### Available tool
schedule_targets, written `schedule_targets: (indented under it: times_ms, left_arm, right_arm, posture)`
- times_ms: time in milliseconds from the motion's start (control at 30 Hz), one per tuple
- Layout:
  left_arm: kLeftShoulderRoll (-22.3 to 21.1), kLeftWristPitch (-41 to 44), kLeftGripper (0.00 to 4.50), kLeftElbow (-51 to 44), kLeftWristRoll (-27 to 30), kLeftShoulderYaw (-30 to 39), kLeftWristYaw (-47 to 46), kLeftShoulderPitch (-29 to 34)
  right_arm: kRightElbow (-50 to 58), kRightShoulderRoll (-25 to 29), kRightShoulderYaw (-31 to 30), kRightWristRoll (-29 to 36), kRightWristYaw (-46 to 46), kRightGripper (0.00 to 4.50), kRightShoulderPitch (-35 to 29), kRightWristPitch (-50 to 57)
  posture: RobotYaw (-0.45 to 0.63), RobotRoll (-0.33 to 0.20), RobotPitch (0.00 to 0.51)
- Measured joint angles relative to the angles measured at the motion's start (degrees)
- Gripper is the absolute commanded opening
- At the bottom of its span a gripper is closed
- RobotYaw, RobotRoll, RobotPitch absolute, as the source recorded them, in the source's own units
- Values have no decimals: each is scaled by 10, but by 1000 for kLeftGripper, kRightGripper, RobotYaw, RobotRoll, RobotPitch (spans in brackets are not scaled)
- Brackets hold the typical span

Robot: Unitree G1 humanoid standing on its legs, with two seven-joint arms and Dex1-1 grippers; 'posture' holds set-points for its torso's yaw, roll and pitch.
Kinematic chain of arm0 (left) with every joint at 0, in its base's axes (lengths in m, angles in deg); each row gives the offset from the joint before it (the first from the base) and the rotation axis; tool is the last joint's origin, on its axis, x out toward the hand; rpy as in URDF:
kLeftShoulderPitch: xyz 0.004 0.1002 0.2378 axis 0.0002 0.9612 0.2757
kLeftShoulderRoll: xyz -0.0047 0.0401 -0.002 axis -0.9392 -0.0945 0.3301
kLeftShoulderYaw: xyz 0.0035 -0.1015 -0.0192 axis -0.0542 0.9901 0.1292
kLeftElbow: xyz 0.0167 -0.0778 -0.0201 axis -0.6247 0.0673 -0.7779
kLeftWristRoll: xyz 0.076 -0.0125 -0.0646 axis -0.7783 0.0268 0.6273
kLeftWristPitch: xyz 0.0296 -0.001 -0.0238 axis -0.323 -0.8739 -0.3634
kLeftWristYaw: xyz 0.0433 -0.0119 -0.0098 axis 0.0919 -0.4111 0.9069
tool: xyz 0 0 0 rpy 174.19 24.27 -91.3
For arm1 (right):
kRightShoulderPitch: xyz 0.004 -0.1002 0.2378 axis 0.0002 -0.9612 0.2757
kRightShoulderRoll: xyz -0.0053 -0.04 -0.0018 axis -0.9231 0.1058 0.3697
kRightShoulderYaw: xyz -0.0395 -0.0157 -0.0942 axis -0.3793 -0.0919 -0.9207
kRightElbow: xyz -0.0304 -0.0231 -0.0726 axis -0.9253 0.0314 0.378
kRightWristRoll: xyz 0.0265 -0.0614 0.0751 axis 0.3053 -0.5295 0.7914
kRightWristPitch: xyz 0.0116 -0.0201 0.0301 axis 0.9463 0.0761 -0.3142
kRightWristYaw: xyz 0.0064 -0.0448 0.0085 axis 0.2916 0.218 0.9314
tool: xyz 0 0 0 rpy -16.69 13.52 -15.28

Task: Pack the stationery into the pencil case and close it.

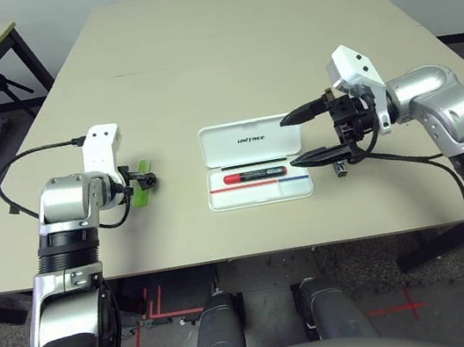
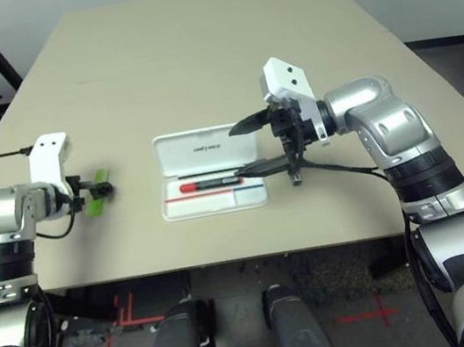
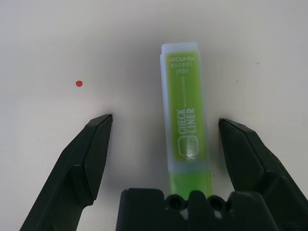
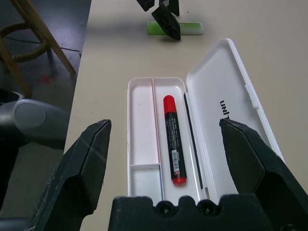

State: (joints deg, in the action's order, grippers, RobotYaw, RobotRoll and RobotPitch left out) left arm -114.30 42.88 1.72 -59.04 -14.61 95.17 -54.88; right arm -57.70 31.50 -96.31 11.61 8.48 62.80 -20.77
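The beige worktop (image 1: 222, 59) carries the open white pencil case (image 1: 257, 173), its lid laid back flat. In its tray lies the red marker (image 1: 254, 174). The right gripper (image 1: 306, 136) hovers at the case's right end, fingers spread wide, holding nothing. Off to the left, the left gripper (image 3: 163, 144) stands wide open astride the lime-green highlighter (image 3: 185, 115), not touching it. A small clip (image 1: 339, 171) lies just right of the case.

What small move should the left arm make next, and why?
Probably close the left tool on the green highlighter: it lies between the open fingers, untouched, while the red marker already lies in the open pencil case.
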Motion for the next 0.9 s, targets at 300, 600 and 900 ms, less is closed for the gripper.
schedule_targets:
  times_ms: [300,600,900]
  left_arm:
    - [4,-10,1990,5,11,-10,8,0]
    - [-9,-10,1075,5,17,-16,18,2]
    - [-40,-1,1075,3,34,-21,39,-5]
  right_arm:
    - [-1,0,0,-8,-6,4500,-2,-3]
    - [-16,-6,0,-12,-7,4500,-2,-10]
    - [-18,-6,-1,-14,-8,4500,-2,-13]
  posture:
    - [4,0,77]
    - [6,0,77]
    - [5,0,80]
